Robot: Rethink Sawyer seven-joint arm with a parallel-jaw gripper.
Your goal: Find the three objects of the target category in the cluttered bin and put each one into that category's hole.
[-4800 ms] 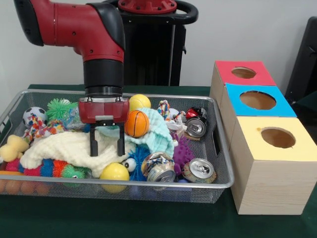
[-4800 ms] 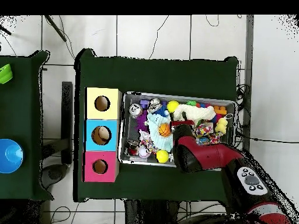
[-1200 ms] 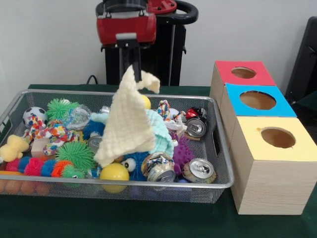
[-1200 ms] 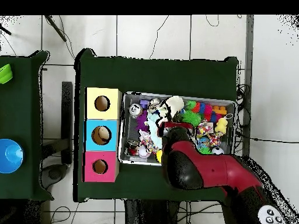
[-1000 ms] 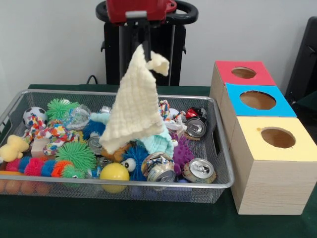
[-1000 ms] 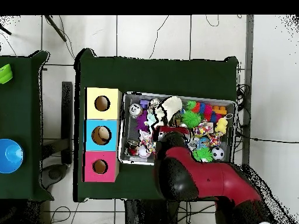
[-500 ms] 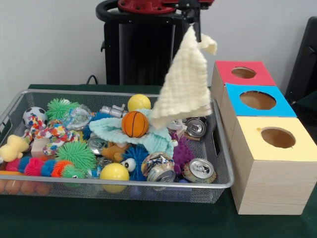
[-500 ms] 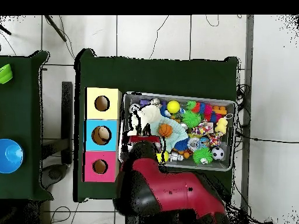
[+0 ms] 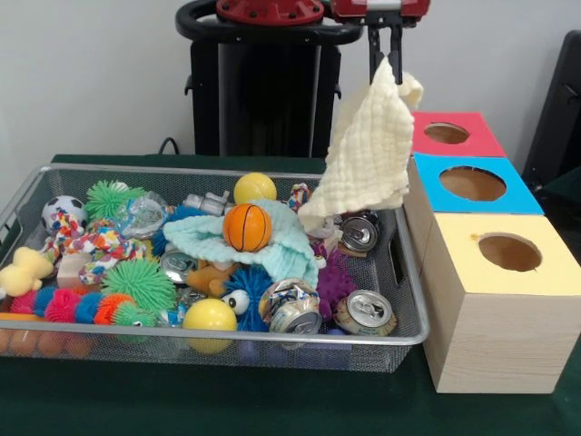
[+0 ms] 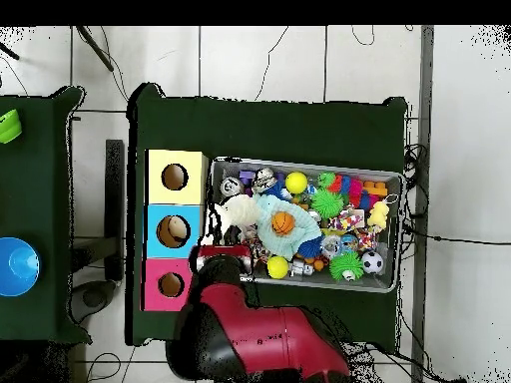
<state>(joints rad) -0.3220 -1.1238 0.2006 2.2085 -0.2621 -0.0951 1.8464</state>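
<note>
Cream cloth (image 9: 368,150) hangs pinched in the gripper (image 9: 385,45), above the wire bin's (image 9: 399,272) right end, beside the red box (image 9: 449,133). It is not yet over any hole; the blue box (image 10: 174,231) possibly holds something already, so most sorting remains.

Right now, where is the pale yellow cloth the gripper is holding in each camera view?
Front view: the pale yellow cloth hangs from the gripper, upper right of centre, over the bin's right end.
Overhead view: the cloth sits at the bin's left end.
Shared landmark: the blue box beside it.
</note>
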